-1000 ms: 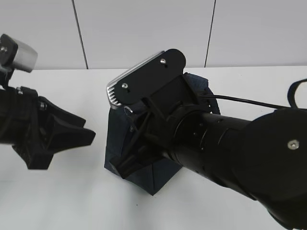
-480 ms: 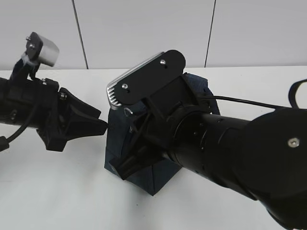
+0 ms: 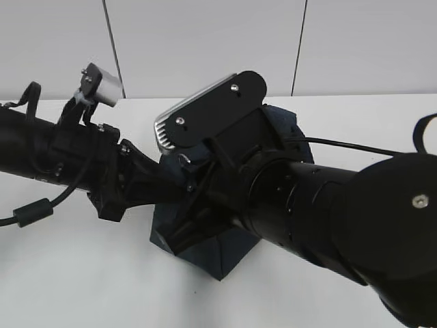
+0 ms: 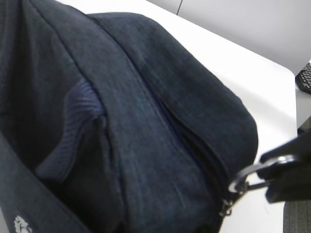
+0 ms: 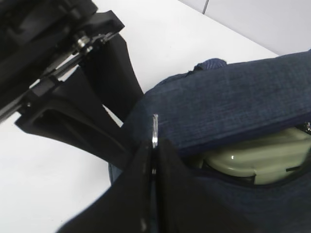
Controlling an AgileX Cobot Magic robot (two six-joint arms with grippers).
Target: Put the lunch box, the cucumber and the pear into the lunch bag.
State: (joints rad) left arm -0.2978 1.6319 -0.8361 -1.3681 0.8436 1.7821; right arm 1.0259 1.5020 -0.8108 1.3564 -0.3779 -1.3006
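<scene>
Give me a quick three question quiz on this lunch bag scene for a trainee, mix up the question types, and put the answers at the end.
1. True or false: in the right wrist view, the lunch box with its pale green lid shows inside the lunch bag.
2. Multiple choice: what is the right gripper pinching? A) the padded handle B) the metal ring pull C) the cucumber
3. Fill in: in the exterior view, the left gripper is up against the bag's ___ side.

Key: 1 true; 2 B; 3 left.
</scene>
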